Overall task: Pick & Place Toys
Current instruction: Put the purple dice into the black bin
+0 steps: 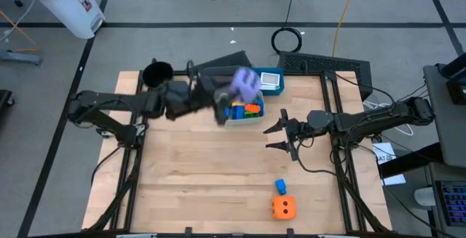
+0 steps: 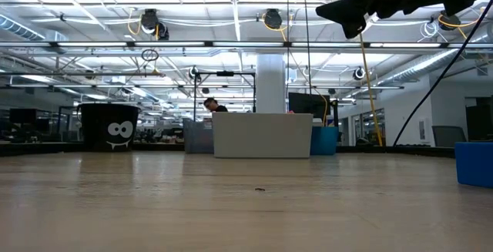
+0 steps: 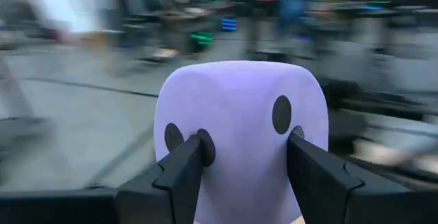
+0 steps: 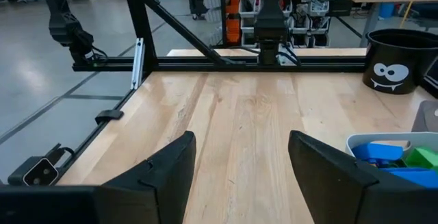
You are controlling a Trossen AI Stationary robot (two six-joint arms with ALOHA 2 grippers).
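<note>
Purple soft-cornered die with black pips sits clamped between the left gripper's two dark fingers, held up above the grey bin of coloured plastic blocks.
Right gripper hovers over bare wood just beside that bin, jaws apart and holding nothing. Only the high view shows the orange die and small blue block near the table's front edge; the low and right wrist views show the black cup's cartoon face.
</note>
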